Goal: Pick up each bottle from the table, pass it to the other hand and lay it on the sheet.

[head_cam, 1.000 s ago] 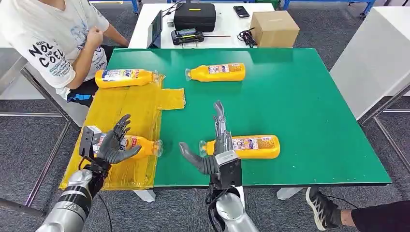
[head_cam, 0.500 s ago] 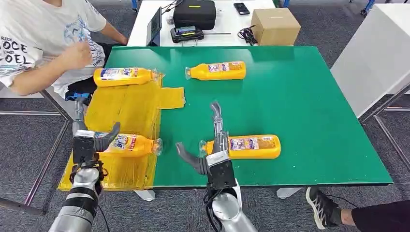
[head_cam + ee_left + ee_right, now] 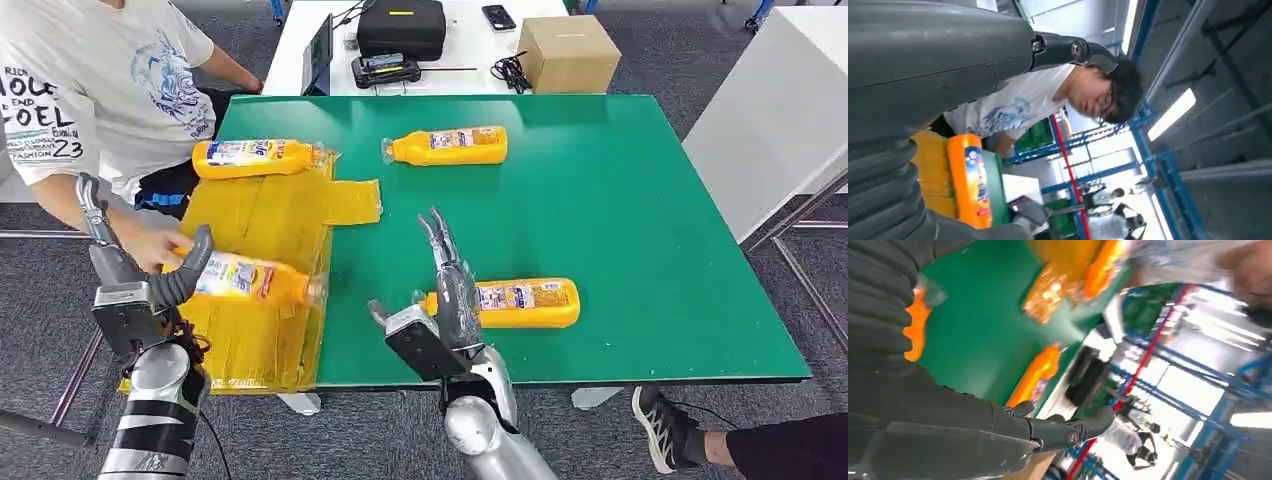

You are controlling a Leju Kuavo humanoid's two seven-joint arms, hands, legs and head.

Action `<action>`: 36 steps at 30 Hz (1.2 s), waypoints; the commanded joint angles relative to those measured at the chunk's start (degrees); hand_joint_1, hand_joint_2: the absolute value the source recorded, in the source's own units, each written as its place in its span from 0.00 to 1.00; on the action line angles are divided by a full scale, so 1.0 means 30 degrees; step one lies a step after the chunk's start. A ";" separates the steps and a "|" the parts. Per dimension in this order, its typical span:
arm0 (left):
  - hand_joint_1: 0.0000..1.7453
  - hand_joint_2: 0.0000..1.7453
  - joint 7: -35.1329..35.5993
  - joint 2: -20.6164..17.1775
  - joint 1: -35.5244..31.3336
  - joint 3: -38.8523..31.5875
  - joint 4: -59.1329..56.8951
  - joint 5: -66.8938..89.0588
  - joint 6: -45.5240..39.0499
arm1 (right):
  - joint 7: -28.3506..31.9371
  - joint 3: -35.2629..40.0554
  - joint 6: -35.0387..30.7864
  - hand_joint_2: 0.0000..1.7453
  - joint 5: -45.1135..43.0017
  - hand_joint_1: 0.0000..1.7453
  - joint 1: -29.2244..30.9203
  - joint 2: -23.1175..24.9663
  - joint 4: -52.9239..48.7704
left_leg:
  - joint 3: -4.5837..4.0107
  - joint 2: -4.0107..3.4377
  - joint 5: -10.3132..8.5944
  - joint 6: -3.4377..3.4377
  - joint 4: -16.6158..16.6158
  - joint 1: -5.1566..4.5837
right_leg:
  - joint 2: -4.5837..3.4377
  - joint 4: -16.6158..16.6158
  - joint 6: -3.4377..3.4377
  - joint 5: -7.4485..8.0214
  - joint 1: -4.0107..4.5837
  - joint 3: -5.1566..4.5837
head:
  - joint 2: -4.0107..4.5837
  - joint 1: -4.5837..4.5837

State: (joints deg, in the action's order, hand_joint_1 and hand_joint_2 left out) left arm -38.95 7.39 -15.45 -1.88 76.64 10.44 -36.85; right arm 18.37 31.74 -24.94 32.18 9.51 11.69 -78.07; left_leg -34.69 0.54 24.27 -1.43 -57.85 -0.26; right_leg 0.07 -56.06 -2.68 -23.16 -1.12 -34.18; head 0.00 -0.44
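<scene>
Bottle (image 3: 250,279) in person's hand (image 3: 150,247); both robot hands empty

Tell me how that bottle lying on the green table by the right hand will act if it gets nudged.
The bottle lies on its side and looks round, so it would probably roll across the smooth green table. It seems rigid plastic, unlikely to flop. The right hand, fingers spread beside its neck, may slip on the glossy label.

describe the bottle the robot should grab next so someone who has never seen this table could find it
On the green table, look along the near edge, just beyond the right hand. The near bottle lies there on its side, cap toward the yellow sheet. Unlike the far bottle on bare green, it is the one closest to the robot.
</scene>
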 commanded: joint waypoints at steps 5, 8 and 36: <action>0.00 1.00 -0.0350 0.1117 0.2098 -0.1205 0.0592 -0.1749 0.3583 | -0.4418 -0.0963 0.4886 1.00 0.4867 0.00 0.3118 -0.4309 0.4952 | 0.0094 -0.0033 0.0019 0.0012 0.0034 0.0015 | -0.0024 0.0067 0.0023 0.0005 0.0019 0.0112 | 0.0000 -0.0007; 0.00 1.00 -0.0350 0.1138 0.2141 -0.1226 0.0374 -0.1677 0.3734 | -0.4546 -0.0930 0.5179 1.00 0.4868 0.00 0.3280 -0.4431 0.5198 | 0.0071 -0.0029 0.0024 0.0015 0.0022 0.0003 | -0.0025 0.0053 0.0027 0.0002 0.0006 0.0092 | 0.0000 0.0000; 0.00 1.00 -0.0350 0.1414 0.1177 -0.1167 -0.3283 -0.1566 0.5487 | -0.5240 0.0069 0.9470 1.00 0.2683 0.00 0.4162 -0.8128 0.5607 | 0.0038 0.0007 0.0024 0.0019 -0.0010 0.0001 | 0.0015 0.0020 0.0028 -0.0010 0.0008 0.0059 | 0.0000 -0.0007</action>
State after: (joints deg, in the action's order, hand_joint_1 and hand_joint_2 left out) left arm -38.95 11.52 -8.79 -4.35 72.68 5.94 -20.72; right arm 2.73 29.20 1.64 41.42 19.02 -9.35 -63.67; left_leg -34.73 0.56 24.28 -1.46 -57.88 -0.32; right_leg 0.07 -56.04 -2.71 -23.14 -1.17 -34.19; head 0.00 -0.46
